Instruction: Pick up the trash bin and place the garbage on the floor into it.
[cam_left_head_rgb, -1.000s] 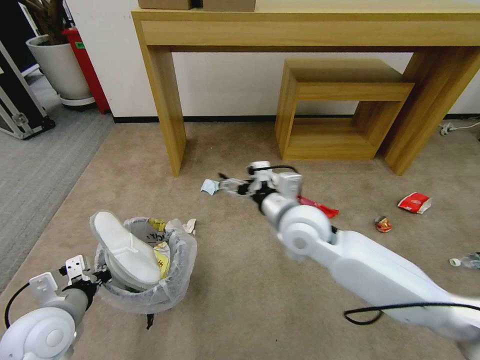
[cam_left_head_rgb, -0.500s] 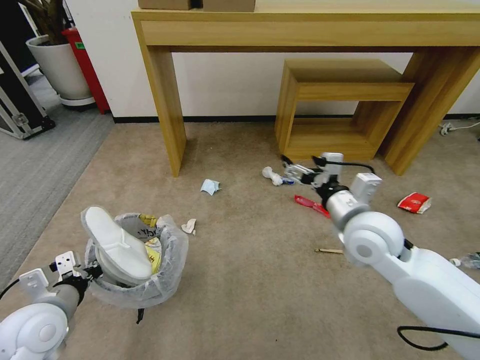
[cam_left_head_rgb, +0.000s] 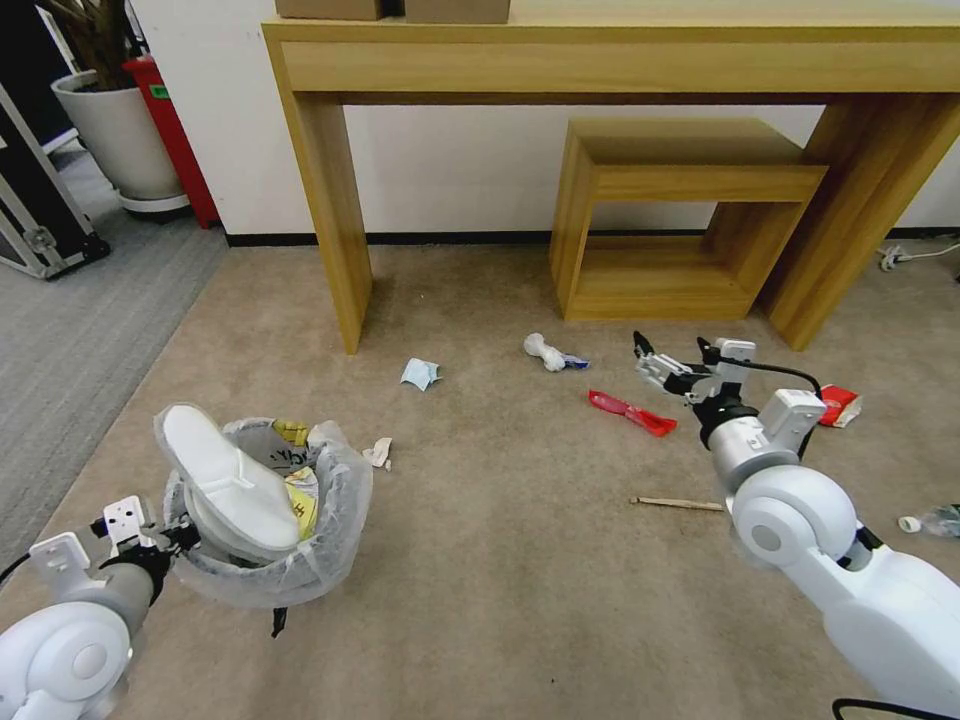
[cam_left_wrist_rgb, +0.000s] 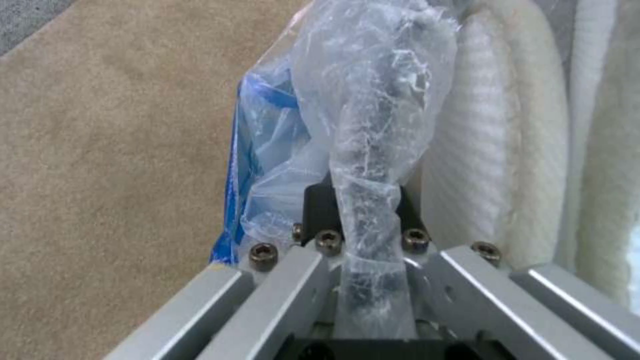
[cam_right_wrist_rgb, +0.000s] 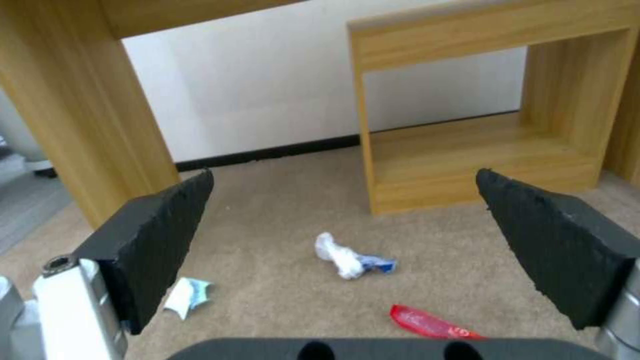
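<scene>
Near left: left gripper (cam_left_head_rgb: 185, 535) off the floor, jaws pinching rim of bin (cam_left_head_rgb: 300, 570), bag (cam_left_wrist_rgb: 373, 100) clamped between them in wrist view. Bin tilted, white slipper (cam_left_head_rgb: 228, 487) poking out over left rim, yellow printed paper (cam_left_head_rgb: 300, 500) inside. Just right of bin on carpet (cam_left_head_rgb: 480, 600): small white scrap (cam_left_head_rgb: 379, 452). Farther, near table leg (cam_left_head_rgb: 335, 215): blue-white crumpled scrap. Middle far: crumpled white paper (cam_left_head_rgb: 546, 351) with blue bit. Right of that: red wrapper (cam_left_head_rgb: 631, 412); wooden stick (cam_left_head_rgb: 677, 502) nearer. Right gripper (cam_left_head_rgb: 655, 362) held above floor just right of red wrapper, jaws spread wide, nothing between. Wrist view: crumpled paper (cam_right_wrist_rgb: 347, 257) and red wrapper (cam_right_wrist_rgb: 430, 323) ahead between pads (cam_right_wrist_rgb: 160, 235). Far right: red-white wrapper (cam_left_head_rgb: 838, 404) behind arm; bottle (cam_left_head_rgb: 935, 521) at edge.
</scene>
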